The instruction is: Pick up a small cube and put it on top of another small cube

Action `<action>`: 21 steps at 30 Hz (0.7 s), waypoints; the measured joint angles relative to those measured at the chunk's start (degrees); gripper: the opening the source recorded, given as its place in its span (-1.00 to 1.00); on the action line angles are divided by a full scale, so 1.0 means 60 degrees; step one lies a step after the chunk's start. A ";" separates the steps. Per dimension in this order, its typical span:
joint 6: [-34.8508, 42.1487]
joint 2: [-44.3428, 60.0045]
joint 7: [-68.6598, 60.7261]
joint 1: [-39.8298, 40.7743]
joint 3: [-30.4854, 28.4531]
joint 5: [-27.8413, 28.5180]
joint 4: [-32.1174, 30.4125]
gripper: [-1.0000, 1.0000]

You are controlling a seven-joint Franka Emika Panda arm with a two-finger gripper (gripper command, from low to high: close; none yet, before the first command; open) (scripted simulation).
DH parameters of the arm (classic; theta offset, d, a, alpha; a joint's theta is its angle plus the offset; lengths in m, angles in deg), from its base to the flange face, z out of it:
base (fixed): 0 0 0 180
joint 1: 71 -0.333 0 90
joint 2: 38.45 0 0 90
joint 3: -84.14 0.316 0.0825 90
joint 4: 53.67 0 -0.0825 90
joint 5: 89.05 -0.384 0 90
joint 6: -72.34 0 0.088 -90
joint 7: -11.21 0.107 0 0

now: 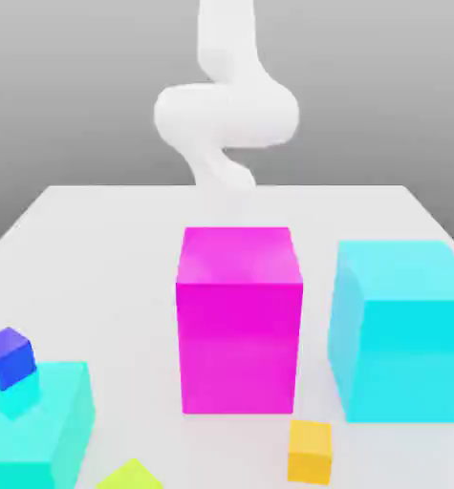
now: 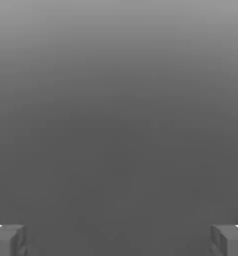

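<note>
A plain grey backdrop shades off behind a pale, smooth table, which carries a scatter of blocks and cubes.

At the exterior view's left, a small blue cube appears to rest on the top of a low turquoise block, which would act as its raised stand; the cube is turned askew to the block's edges. Next comes a small yellow-green cube, cut off by the picture's lower edge, one corner pointing away.

Further right, the white robot arm stands at the far side, beyond a tall magenta block. The hand view shows the gripper spread wide, nothing between its fingertips. That suits an approach: the jaws would have to pass around a cube before closing.

Just in front of the magenta block, towards its right side, sits a small orange cube. At the exterior view's right is a big cyan block, apart from the magenta one.

The task's candidates are the three small cubes, none stacked on another; which should be lifted is not settled. The orange one looks easy to reach from above, though the big blocks behind it could crowd the hand.
</note>
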 joint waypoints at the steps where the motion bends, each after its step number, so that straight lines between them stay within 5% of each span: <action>1: -0.0076 0.0373 -0.0390 -0.0199 -0.0240 -0.0141 0.0016 0.00; 12: -0.0762 0.4225 -0.4697 -0.1658 -0.2232 -0.2043 0.0203 0.00; 21: -0.1372 0.7290 -0.7986 -0.1666 -0.2632 -0.3291 0.0339 0.00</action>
